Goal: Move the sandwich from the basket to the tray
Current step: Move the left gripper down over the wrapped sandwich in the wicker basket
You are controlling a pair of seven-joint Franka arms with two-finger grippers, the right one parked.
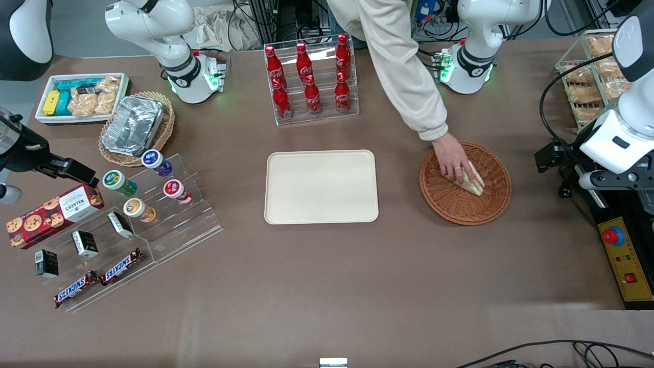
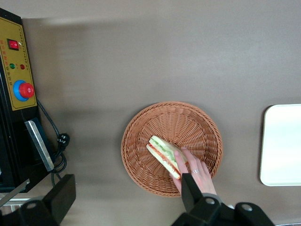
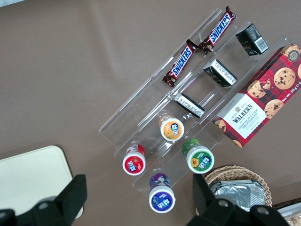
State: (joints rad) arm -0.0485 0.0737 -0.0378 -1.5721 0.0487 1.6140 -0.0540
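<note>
While a person's hand [image 2: 195, 175] rests on the small triangular white-bread sandwich [image 2: 163, 154] in the round reddish-brown wicker basket [image 2: 141, 141], I'd hold my claw [image 2: 127, 202], apparently spread wide, above the counter [image 2: 141, 61] until it clears.

sandwich [image 1: 474, 180] partly under person's hand [image 1: 452, 158], gripper [image 2: 127, 200] fingertips in view

A robotics lab staged as a shop is shown: snacks on clear racks [image 1: 127, 230], bottled cola [image 1: 309, 76], cabling, an emergency-stop box [image 1: 624, 260].

The end effector [image 2: 127, 202] is held above the surface [image 1: 327, 286].
</note>
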